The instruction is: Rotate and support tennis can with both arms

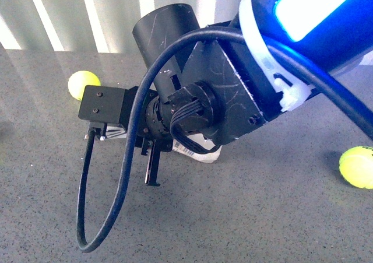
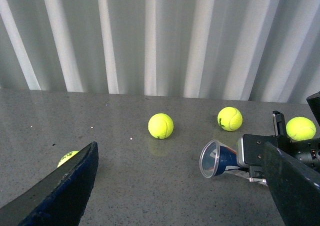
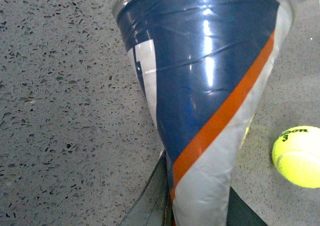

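The tennis can (image 2: 218, 159) lies tilted on the grey table (image 2: 150, 186), its open clear mouth turned toward the left wrist camera. My right gripper (image 3: 200, 213) is shut on the can's white lower end, squeezing it flat; the dark-blue label and orange stripe (image 3: 220, 118) fill the right wrist view. In the front view the right arm (image 1: 221, 100) hides all but a white sliver of the can (image 1: 202, 153). My left gripper (image 2: 180, 196) is open, its black fingers (image 2: 65, 186) spread wide, short of the can and not touching it.
Yellow-green tennis balls lie around: one (image 2: 161, 126) mid-table, one (image 2: 230, 119) behind the can, one (image 2: 300, 128) further right, one (image 2: 67, 158) half hidden by a left finger. A ball (image 3: 297, 156) sits close beside the can. A loose black cable (image 1: 111, 204) hangs under the right arm.
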`<state>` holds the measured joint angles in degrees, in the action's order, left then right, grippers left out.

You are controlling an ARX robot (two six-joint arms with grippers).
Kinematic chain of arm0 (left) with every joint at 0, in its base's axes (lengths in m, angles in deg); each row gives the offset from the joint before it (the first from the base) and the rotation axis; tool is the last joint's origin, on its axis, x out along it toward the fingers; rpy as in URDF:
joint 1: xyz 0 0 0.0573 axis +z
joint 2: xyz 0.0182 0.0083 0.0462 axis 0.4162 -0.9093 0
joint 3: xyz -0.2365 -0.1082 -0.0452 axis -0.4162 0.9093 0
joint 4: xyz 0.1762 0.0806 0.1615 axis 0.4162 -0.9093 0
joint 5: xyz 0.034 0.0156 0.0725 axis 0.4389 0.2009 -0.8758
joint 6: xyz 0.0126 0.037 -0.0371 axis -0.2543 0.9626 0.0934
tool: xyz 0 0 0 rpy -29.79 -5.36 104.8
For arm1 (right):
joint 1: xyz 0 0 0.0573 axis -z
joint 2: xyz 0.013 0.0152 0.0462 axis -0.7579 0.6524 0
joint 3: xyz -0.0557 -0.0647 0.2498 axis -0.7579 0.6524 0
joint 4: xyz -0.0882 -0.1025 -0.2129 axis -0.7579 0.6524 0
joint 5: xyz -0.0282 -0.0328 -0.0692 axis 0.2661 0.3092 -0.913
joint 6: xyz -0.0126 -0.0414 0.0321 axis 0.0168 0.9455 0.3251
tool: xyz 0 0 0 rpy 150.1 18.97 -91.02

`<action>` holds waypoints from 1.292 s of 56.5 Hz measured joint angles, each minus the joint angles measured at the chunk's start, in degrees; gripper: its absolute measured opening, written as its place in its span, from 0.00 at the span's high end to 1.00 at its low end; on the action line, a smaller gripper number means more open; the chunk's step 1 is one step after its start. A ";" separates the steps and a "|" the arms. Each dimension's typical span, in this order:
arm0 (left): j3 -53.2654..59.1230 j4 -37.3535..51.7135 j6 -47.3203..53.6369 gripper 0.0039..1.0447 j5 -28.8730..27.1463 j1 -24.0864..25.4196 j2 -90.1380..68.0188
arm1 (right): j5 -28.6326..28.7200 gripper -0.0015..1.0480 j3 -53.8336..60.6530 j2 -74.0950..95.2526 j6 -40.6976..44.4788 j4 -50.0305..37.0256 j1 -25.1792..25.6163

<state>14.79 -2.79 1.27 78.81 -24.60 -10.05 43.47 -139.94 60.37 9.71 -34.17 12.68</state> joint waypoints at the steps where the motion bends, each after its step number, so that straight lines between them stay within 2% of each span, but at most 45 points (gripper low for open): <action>1: 0.00 0.00 0.00 0.06 0.02 0.00 0.00 | -0.13 0.94 -0.28 0.09 0.00 0.44 -0.13; 16: 0.00 0.00 0.00 0.06 0.00 0.00 0.00 | 0.15 0.95 -0.66 0.09 1.36 5.79 -0.81; 39: 0.00 0.00 0.00 0.06 0.00 0.00 0.00 | -1.95 0.94 0.81 -0.20 2.64 5.31 -0.55; 42: 0.00 0.00 0.00 0.06 0.00 0.00 0.00 | -1.70 0.80 0.96 -0.24 1.88 5.55 -0.50; 53: 0.00 0.00 0.00 0.06 0.02 0.00 0.00 | 0.07 0.44 2.56 -0.59 -1.42 8.35 -0.24; 61: 0.00 0.00 0.00 0.06 0.00 0.00 0.00 | 0.02 0.22 4.35 -2.03 -2.05 10.08 -0.02; 68: 0.00 0.00 0.00 0.06 0.02 0.00 0.00 | -0.13 0.07 5.99 -3.23 -2.08 10.75 0.31; 70: 0.00 0.00 0.00 0.06 0.02 0.00 0.00 | -0.20 0.05 6.54 -3.69 -2.29 10.88 0.42; 73: 0.00 0.00 0.00 0.06 0.02 0.00 0.00 | -0.17 0.07 7.34 -4.44 -2.49 11.08 0.63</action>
<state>14.79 -2.79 1.27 78.84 -24.60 -10.05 43.29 -132.60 55.94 7.22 -23.08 13.31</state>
